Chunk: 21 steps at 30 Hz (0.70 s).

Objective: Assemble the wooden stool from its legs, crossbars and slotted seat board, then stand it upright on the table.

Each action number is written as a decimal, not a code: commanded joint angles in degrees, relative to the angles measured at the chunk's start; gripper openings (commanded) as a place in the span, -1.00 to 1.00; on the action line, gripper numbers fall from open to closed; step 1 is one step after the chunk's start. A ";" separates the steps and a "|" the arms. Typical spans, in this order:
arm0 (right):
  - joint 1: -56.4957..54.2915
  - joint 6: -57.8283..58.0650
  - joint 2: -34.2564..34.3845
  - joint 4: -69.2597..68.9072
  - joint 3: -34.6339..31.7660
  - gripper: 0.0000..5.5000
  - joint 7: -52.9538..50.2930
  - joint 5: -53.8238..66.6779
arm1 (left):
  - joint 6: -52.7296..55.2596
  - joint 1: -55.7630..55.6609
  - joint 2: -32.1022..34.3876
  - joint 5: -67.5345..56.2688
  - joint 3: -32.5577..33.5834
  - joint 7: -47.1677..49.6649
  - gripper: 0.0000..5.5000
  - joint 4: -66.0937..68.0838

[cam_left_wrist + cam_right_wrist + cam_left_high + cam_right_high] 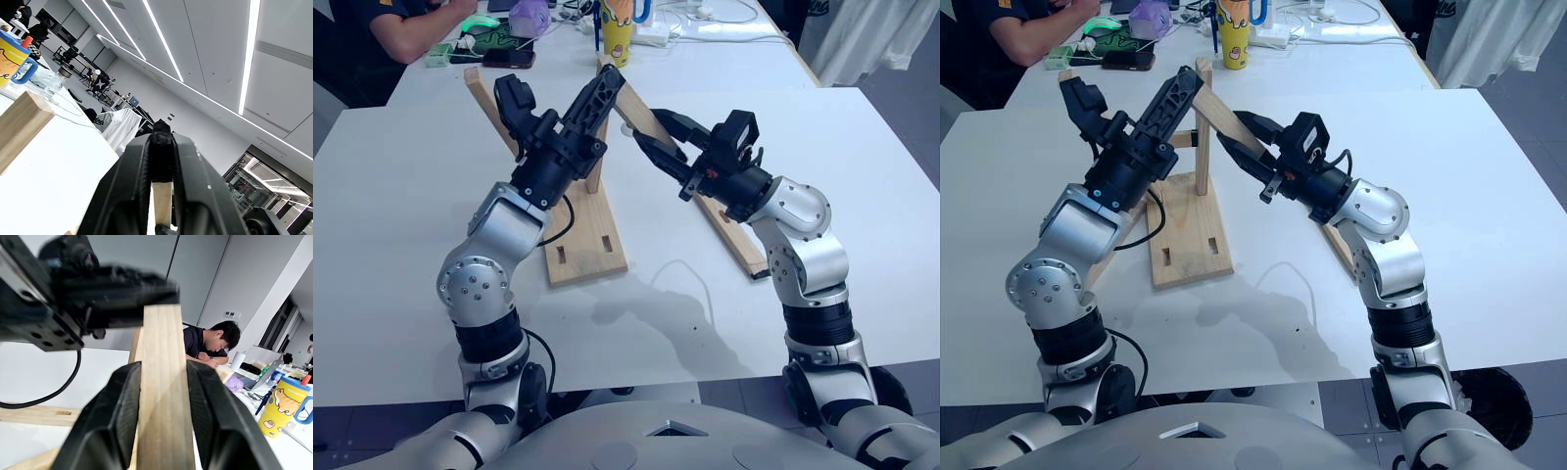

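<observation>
On the white bench (862, 196) a flat pale wooden seat board with rectangular slots (592, 250) lies nearest, with a slim upright wooden leg (1203, 157) standing on it. The left claw (604, 86) is closed on the high end of the plank that the right claw holds. The right claw (643, 132) is clamped round a long slanted wooden plank (736, 243), whose low end is in the air at the right claw and whose high end is near the leg's top. A yellow mug (617, 34) stands beyond

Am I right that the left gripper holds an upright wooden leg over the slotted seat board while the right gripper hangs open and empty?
No: the right gripper is shut on a long pale wooden slat, as the right wrist view shows; the left gripper is on the same slat, not the upright leg.
</observation>
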 commanded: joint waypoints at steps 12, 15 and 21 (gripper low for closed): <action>-1.95 1.83 0.39 0.74 -3.46 -0.21 -1.09 3.81 | -4.03 -0.22 4.99 9.47 -0.63 0.18 -0.84 5.22; -3.65 3.51 0.95 3.41 -7.41 -0.29 -5.11 4.93 | -5.00 1.74 6.61 12.83 -0.36 -0.43 -0.84 4.84; -0.26 3.19 4.84 15.48 -17.00 -0.67 -24.13 0.21 | -2.84 4.71 17.46 12.62 6.03 -3.53 -0.84 -2.80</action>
